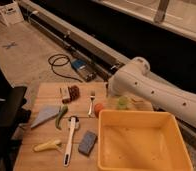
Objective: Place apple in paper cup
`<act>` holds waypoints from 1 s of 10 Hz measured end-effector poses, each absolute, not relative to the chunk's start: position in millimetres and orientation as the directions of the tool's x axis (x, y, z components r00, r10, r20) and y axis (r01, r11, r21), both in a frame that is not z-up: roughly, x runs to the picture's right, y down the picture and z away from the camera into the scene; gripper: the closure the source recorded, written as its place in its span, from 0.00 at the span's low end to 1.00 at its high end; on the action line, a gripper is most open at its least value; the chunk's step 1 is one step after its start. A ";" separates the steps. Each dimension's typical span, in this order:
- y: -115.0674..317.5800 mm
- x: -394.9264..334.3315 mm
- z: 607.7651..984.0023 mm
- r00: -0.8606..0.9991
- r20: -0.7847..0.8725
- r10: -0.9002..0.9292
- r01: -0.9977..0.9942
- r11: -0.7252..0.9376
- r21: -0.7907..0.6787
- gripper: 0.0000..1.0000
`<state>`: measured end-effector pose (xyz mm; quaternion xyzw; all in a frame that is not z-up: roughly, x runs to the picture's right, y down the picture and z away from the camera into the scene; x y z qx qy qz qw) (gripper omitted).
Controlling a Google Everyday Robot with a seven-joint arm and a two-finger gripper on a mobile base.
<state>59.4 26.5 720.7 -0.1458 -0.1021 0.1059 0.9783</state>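
The apple [98, 108] is a small orange-red ball on the wooden table [51, 91], just left of the yellow bin's back corner. My white arm [141, 85] reaches in from the right over the back of the table. The gripper [110, 95] is at its lower left end, a little above and behind the apple, mostly hidden by the arm. The translucent green cup [122, 103] shows under the arm, right of the apple. The pale paper cup is hidden behind the arm.
A large yellow bin [105, 142] fills the table's right front. A fork [91, 103], a white-handled brush [70, 139], a blue sponge [87, 142], a green vegetable [61, 116], a grey cloth [43, 116] and a yellow tool [47, 146] lie to the left. A black chair [8, 112] stands at the left edge.
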 end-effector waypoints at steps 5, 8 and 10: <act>44.7 -3.1 722.5 0.905 0.084 0.416 -0.366 0.865 -0.343 0.20; 46.5 -8.2 722.8 0.899 0.056 0.434 -0.392 0.856 -0.337 0.20; 46.6 -4.2 729.9 0.898 0.042 0.439 -0.399 0.849 -0.347 0.20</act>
